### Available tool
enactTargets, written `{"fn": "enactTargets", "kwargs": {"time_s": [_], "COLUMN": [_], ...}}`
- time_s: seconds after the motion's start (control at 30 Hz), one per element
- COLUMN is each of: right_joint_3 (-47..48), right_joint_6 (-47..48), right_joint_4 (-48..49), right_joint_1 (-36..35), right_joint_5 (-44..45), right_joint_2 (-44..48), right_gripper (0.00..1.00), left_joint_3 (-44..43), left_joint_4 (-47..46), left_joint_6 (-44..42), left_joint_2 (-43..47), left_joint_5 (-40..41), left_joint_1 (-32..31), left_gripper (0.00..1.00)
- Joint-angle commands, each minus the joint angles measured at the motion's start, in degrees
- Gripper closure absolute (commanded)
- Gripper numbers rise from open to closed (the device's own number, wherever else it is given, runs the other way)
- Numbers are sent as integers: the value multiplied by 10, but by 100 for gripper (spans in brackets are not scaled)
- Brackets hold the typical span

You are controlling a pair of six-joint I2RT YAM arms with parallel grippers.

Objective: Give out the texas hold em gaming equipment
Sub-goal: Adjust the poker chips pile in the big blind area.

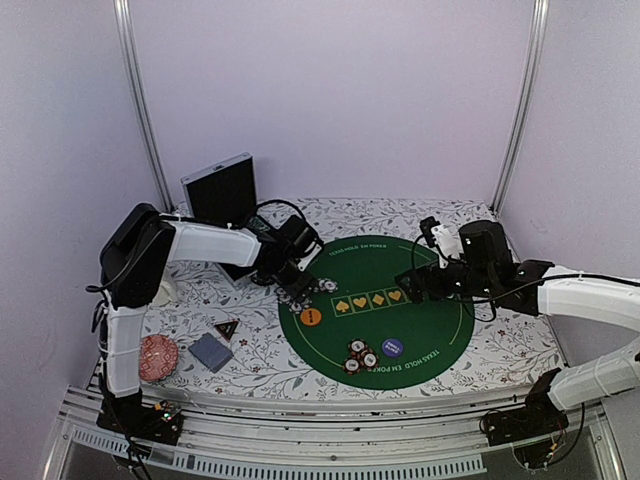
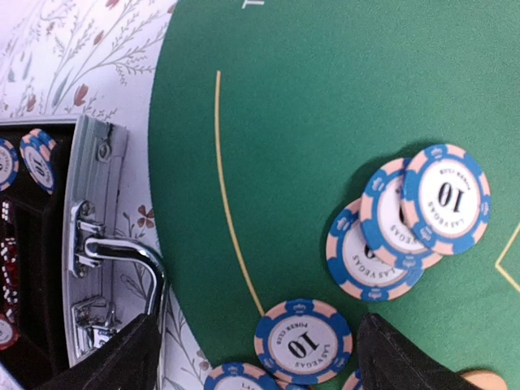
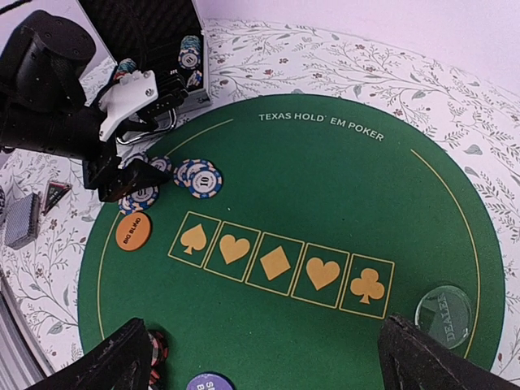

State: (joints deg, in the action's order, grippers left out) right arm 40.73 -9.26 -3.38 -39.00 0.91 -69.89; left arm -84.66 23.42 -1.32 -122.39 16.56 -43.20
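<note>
Several blue-and-pink "10" poker chips point(image 2: 406, 219) lie at the left edge of the round green poker mat point(image 1: 420, 330). My left gripper point(image 2: 260, 357) is open low over them, its fingers on either side of one flat chip point(image 2: 303, 340), with gaps on both sides. It shows in the top view point(image 1: 297, 283) too. My right gripper point(image 3: 264, 357) is open and empty above the mat's row of suit symbols point(image 3: 276, 264). On the mat lie an orange button point(image 1: 311, 317), a purple button point(image 1: 392, 348), a pale-green dealer button point(image 3: 444, 309) and a pile of red-and-black chips point(image 1: 360, 355).
An open chip case point(image 1: 222, 190) stands behind the left arm, its latch point(image 2: 114, 252) close to the left finger. A blue-grey card deck point(image 1: 211, 352), a black triangular marker point(image 1: 226, 328) and a red patterned round object point(image 1: 158, 357) lie on the floral cloth at front left.
</note>
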Motion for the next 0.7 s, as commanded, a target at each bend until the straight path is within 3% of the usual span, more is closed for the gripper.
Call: {"fn": "enactTargets", "kwargs": {"time_s": [0.0, 0.27, 0.67], "right_joint_3": [6, -17, -29], "right_joint_6": [-5, -6, -25], "right_joint_4": [14, 34, 21], "right_joint_1": [-1, -1, -2], "right_joint_5": [-22, -37, -57], "right_joint_2": [37, 92, 81], "right_gripper": [1, 1, 1], "left_joint_3": [28, 14, -143], "left_joint_4": [13, -27, -10], "left_joint_6": [-6, -17, -24], "left_joint_2": [34, 61, -86], "left_joint_5": [-27, -105, -86], "left_joint_1": [13, 10, -6], "left_gripper": [14, 12, 15]}}
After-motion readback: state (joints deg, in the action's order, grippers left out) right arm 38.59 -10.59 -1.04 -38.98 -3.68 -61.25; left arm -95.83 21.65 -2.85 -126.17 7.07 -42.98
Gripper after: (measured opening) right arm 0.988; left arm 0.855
